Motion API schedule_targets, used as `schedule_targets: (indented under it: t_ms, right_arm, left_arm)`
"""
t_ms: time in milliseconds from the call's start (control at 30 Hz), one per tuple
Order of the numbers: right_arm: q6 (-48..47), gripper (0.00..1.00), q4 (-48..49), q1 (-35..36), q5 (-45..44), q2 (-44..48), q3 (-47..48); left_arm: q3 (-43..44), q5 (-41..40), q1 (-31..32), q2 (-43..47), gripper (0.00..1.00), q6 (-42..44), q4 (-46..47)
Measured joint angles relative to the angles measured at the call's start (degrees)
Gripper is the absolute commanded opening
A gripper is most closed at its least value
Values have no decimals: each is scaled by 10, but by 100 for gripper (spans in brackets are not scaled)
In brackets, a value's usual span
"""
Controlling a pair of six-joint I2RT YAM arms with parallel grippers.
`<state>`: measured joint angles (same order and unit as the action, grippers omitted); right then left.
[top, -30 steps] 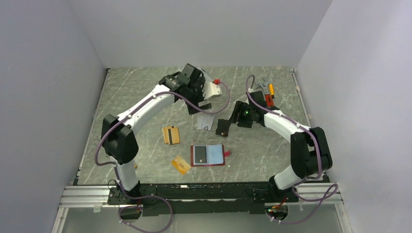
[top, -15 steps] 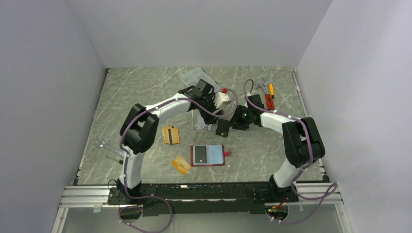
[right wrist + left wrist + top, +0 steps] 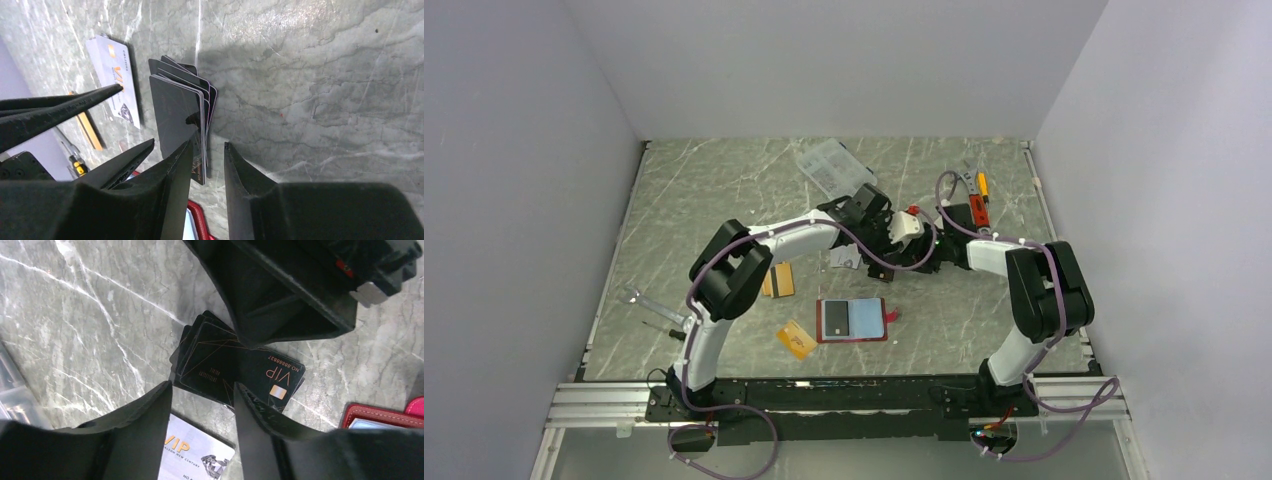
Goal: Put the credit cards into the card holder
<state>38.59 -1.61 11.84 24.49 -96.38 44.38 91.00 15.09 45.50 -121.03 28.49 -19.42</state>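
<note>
Both arms reach inward mid-table; left gripper [image 3: 202, 387] and right gripper [image 3: 209, 142] (each part-open, empty) bracket the fanned dark credit cards [image 3: 215, 365].

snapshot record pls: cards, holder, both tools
dark cards: fanned stack, both tools meeting over it
silver card: flat, beside the stack
orange cards: at least three, loose, left of the holder
card holder: open flat, light blue inside facing up
left tool: jaws apart above the stack, nothing clamped
right tool: narrow gap at the stack's edge; grip unclear
</note>
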Motion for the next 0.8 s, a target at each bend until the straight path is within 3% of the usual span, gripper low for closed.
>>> schedule_targets:
  t_ms: [200, 800]
  right_arm:
    - [12, 30, 41, -12, 23, -1, -20]
    - [30, 29, 78, -21, 56, -10, -36]
  left_arm:
    - [-2, -25, 9, -6, 33, 18, 6]
    - [-27, -45, 19, -7, 28, 39, 16]
